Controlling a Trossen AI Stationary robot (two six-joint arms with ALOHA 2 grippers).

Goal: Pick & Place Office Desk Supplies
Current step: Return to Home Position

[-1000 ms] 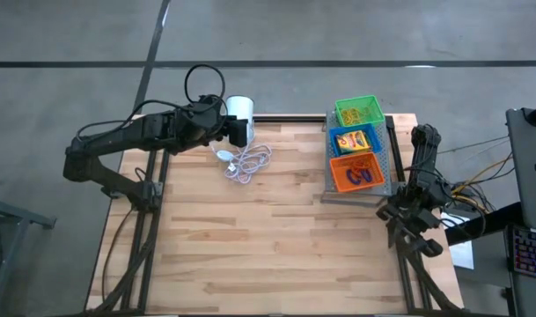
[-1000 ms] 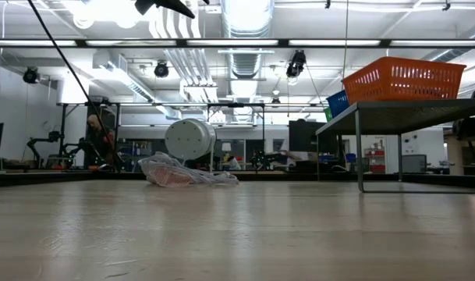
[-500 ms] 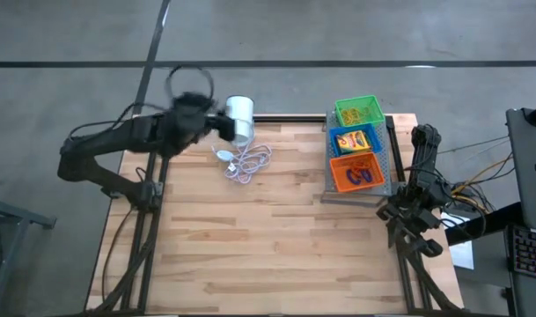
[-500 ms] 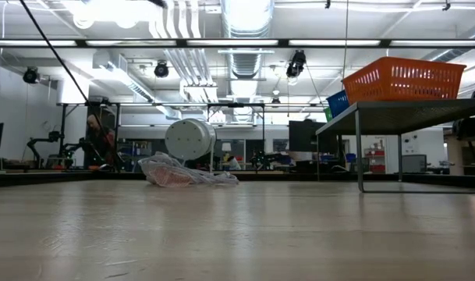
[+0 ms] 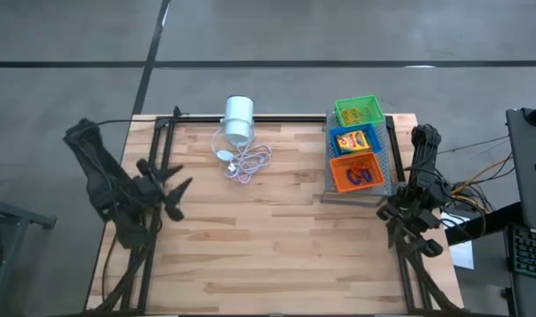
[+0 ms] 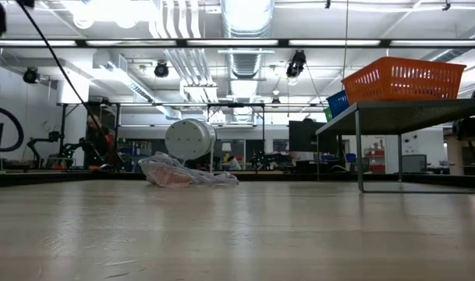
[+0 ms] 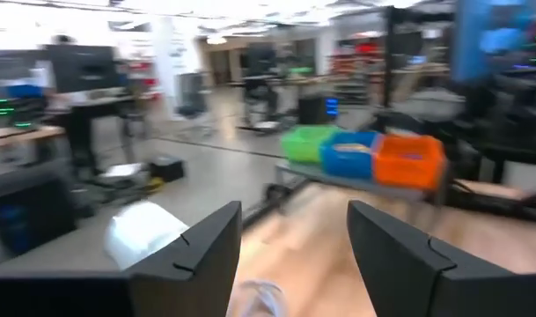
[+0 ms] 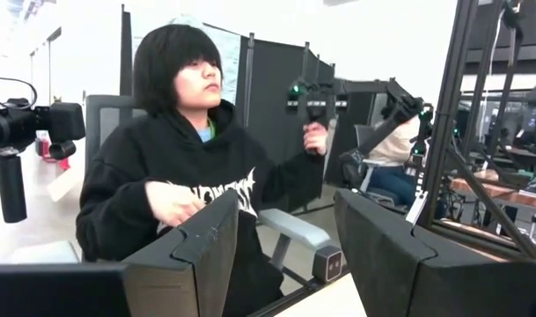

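We see the table (image 5: 276,238) as pale wood planks, smooth, with a soft sheen in the low view. The tray (image 5: 392,167) is grey perforated metal, matt. On the tray, the orange basket (image 5: 342,182), blue basket (image 5: 333,143) and green basket (image 5: 340,114) are slotted plastic, faintly glossy. Left of the tray, the cylinder (image 5: 238,117) is white and smooth, and the cord (image 5: 247,162) looks like smooth white plastic.

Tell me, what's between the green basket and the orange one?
The blue basket, holding a crayon box, sits between them, in the high view.
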